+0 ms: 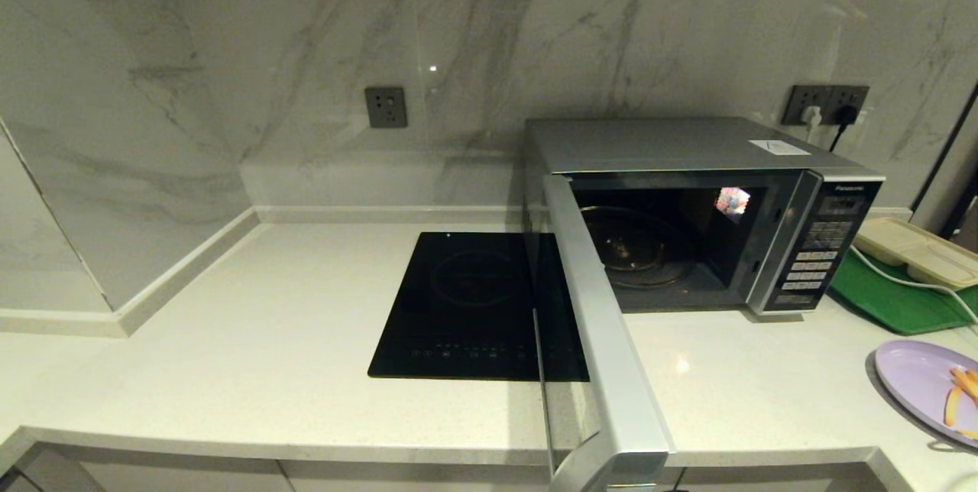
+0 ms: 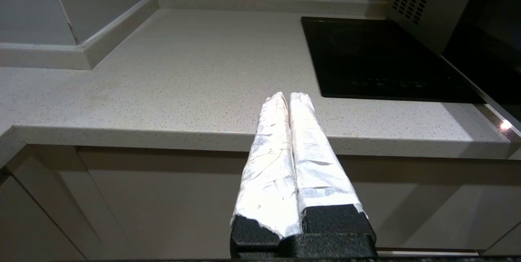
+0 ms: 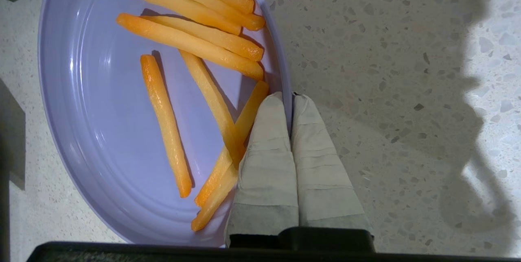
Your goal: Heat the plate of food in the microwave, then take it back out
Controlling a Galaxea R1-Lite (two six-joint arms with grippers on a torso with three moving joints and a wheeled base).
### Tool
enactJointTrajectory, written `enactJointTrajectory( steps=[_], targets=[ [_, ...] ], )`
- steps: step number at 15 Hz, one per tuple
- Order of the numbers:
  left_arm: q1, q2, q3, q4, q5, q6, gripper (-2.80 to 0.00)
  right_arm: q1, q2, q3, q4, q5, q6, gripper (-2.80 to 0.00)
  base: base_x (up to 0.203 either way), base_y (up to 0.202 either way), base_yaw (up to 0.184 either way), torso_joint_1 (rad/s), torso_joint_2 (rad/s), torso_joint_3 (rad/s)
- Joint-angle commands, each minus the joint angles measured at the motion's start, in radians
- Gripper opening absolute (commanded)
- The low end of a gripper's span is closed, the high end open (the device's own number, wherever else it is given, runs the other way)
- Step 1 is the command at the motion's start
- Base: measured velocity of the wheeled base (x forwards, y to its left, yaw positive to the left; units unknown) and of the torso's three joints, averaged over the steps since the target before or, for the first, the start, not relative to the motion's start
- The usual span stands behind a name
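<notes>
Left gripper (image 2: 290, 97) parked off the counter's (image 1: 229, 354) front edge, taped fingers pressed together, holding nothing. Black cooktop (image 1: 466, 309) set in the counter left of the microwave (image 1: 764, 163). Microwave door (image 1: 603, 339) swung wide open, glass turntable bare; "Panasonic" printed above the button panel (image 1: 817, 263). Plate of food (image 1: 921, 385) on the counter at far right, before the green tray (image 1: 894, 297). Right gripper (image 3: 291, 98) pinched shut on the plate's rim.
</notes>
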State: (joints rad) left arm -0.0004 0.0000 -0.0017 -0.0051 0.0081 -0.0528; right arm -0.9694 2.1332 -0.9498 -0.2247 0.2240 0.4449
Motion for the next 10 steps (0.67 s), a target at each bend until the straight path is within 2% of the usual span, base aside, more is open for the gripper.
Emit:
enactJointTrajectory(
  steps=[1,3,4,5,10],
  targets=[
    [0.000,0.000,0.000,0.000,0.000,-0.001,-2.80,0.000,0.003,-0.003,-0.002,0.001,0.000,-2.80,0.000,0.000,0.000,0.000,0.00,0.000],
    [0.000,0.000,0.000,0.001,0.000,-0.001,-2.80,0.000,0.008,-0.003,-0.001,0.001,-0.002,-2.80,0.000,0.000,0.000,0.000,0.00,0.000],
    [0.000,0.000,0.000,0.001,0.000,-0.001,-2.80,0.000,0.013,-0.003,-0.001,0.001,-0.002,-0.30,0.000,0.000,0.000,0.000,0.00,0.000],
    [0.000,0.000,0.000,0.000,0.000,-0.001,-2.80,0.000,0.014,-0.003,-0.002,0.001,0.000,0.00,0.000,0.000,0.000,0.000,0.00,0.000],
    [0.000,0.000,0.000,-0.001,0.000,-0.001,-2.80,0.000,-0.001,-0.001,-0.002,0.003,0.002,0.00,0.000,0.000,0.000,0.000,0.00,0.000]
  ],
)
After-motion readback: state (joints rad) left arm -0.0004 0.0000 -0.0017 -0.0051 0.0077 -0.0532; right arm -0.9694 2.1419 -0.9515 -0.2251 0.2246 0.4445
